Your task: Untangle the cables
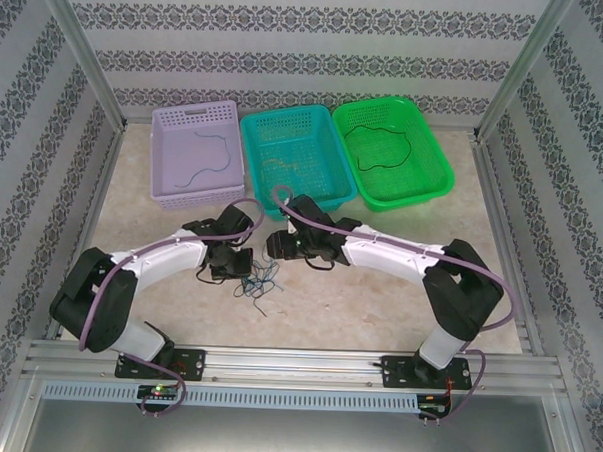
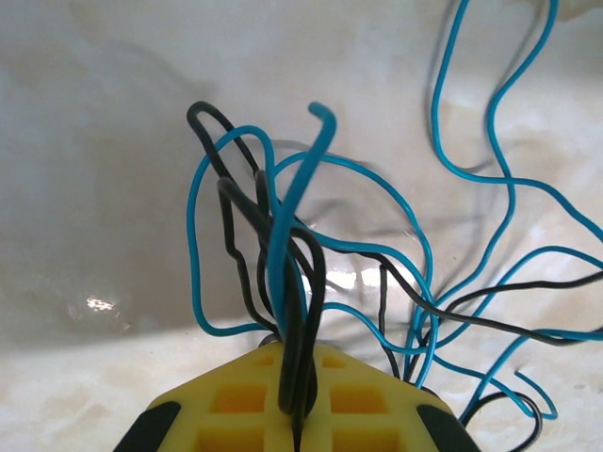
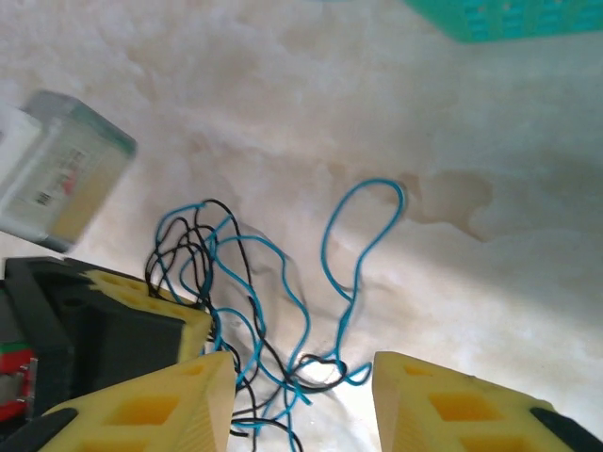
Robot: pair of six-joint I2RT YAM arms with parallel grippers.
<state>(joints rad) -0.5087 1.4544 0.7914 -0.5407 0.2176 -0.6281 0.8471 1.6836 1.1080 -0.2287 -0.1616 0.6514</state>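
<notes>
Patterned wallpaper closed off three sides of the cell. Below it lay a pale marbled desk, which I checked from the top camera.

Item 1, baskets. Three stood in a row across the upper middle of the top view: a lavender basket at left, a teal basket at centre and a green basket at right, each just beside its neighbour.

Item 2, single wires. I logged a blue wire lying in the lavender basket and a black wire looped in the green one. A faint yellowish-green wire lay in the teal one, too thin for me to trace.

Item 3, cables. A knot of blue and black strands lay on the desk at the centre of the top view, just below the two hands.

Item 4, left hand. Its yellow fingers were pressed together, pinching a bundle of blue and black strands from the knot. The bundle rose from between the fingers up the middle of the left wrist view.

Item 5, right hand. Its fingers stood well apart at the bottom edge of the right wrist view and gripped nothing. Strands lay on the desk in the gap between them.

Item 6, blurred pale block with a label, upper left of the right wrist view. I could not tell what it was.
</notes>
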